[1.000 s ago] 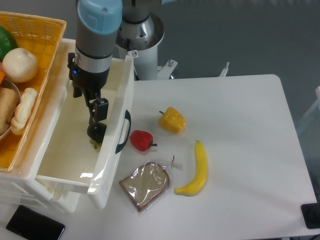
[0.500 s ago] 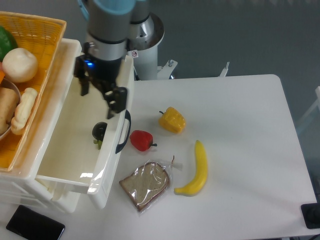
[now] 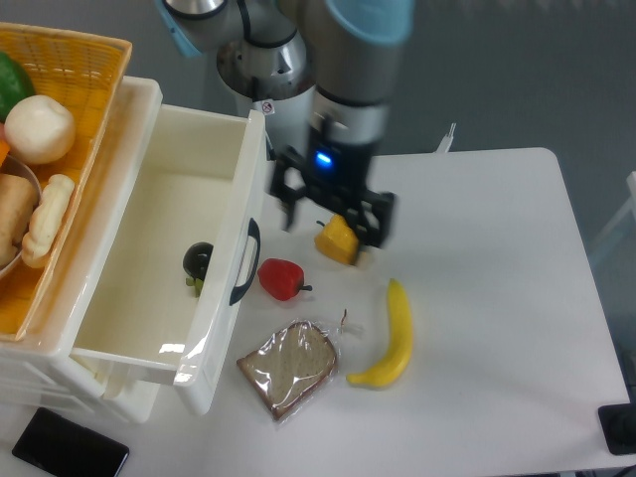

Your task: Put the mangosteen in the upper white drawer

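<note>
The mangosteen [image 3: 197, 261] lies inside the upper white drawer [image 3: 149, 243], on its floor close behind the front wall and near the dark curved handle [image 3: 244, 262]; the placement appears complete. The pincer [image 3: 333, 214] hangs over the surface [image 3: 477, 298], to the right of the drawer, directly above the yellow pepper [image 3: 341, 239], which it partly hides. Its fingers stand spread and hold nothing.

Risks, as judged from this arrangement: the spread fingers sit high over the yellow pepper, so only a long descent or a low sideways sweep could knock it toward the red pepper [image 3: 281, 278] or the banana [image 3: 391, 338]. A low move to the left could catch the drawer's front wall or handle and jolt the drawer, setting the round fruit rolling. The drawer stands pulled out; if it were pushed shut abruptly, the mangosteen could roll to the far end.

Containers: the upper white drawer holds only the mangosteen. Below it, the lower white drawer [image 3: 119, 393] shows just a rim, contents hidden. The orange wicker basket [image 3: 84, 70] at the far left holds a pale round item, a green item and tan, bread-like pieces. A bagged bread slice [image 3: 290, 368] lies loose on the surface near the drawer's front corner.
</note>
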You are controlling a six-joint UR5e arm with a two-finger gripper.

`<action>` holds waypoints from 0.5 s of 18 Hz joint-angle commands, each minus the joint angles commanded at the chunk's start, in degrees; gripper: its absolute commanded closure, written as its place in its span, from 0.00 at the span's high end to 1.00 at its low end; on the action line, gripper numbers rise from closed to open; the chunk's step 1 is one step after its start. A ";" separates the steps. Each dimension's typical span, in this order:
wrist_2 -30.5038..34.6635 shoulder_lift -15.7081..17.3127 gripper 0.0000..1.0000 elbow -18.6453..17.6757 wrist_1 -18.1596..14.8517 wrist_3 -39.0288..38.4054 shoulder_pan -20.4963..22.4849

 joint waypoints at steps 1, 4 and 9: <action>1.41 -1.58 1.00 0.00 0.00 1.76 0.70; 4.13 -6.77 1.00 0.09 0.35 4.23 1.15; 5.29 -10.90 1.00 0.17 3.51 5.20 2.64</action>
